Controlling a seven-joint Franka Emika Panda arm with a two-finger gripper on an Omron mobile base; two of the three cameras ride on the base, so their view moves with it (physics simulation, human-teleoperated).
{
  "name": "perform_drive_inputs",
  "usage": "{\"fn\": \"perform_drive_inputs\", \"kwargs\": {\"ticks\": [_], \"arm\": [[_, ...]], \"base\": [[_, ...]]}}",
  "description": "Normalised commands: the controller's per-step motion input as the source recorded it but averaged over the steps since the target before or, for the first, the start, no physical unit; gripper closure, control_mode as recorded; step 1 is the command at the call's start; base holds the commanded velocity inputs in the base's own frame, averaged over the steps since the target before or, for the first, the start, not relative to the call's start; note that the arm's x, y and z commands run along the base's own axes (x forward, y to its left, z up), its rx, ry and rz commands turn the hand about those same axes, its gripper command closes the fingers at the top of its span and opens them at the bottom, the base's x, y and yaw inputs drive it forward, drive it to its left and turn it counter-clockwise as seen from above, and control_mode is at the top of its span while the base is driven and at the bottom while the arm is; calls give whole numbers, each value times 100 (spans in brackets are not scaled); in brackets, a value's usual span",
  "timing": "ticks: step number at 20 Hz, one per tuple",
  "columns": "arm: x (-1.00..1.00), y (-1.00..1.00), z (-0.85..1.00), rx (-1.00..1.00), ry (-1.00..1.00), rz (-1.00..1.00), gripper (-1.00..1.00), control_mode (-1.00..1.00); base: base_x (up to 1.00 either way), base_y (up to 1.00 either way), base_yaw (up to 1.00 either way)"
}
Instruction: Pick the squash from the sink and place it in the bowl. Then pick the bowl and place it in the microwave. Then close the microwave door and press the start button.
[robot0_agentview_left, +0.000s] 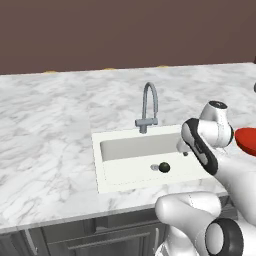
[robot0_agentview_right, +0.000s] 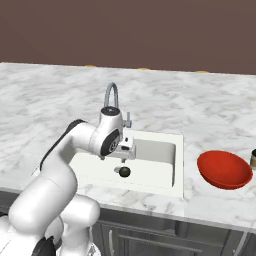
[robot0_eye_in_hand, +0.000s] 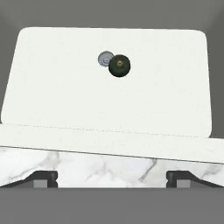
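Still at the first step: picking the squash (robot0_eye_in_hand: 119, 66) out of the sink (robot0_eye_in_hand: 52, 87). Gripper (robot0_eye_in_hand: 112, 179) spread wide, nothing between the fingers (robot0_eye_in_hand: 43, 178), hanging above the near rim of the basin. Squash well ahead of the gripper and lower, on the sink floor, touching or just beside the round drain (robot0_eye_in_hand: 105, 58); seen from the right base view directly below the hand (robot0_agentview_right: 126, 148). Faucet (robot0_agentview_right: 112, 100) on the far side of the basin, beyond the squash. Bowl (robot0_agentview_right: 224, 169) well apart to the right on the marble counter (robot0_agentview_right: 210, 115), with nothing in it. Next move, probably: reach forward over the rim, go down into the basin with the fingers on both sides of the squash, then close. Round, small thing, so likely to roll away if touched by one finger first; centering before descending seems needed.
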Motion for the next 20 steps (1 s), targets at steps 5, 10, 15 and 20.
{"fn": "perform_drive_inputs", "kwargs": {"ticks": [5,10,15,20], "arm": [[80,0,-69,-2,2,0,-100,-100],[55,0,-70,0,10,0,-100,-100],[30,0,-60,0,12,0,-100,-100],[40,0,-36,0,9,0,-100,-100]], "base": [[0,0,0],[0,0,0],[0,0,0],[0,0,0]]}}
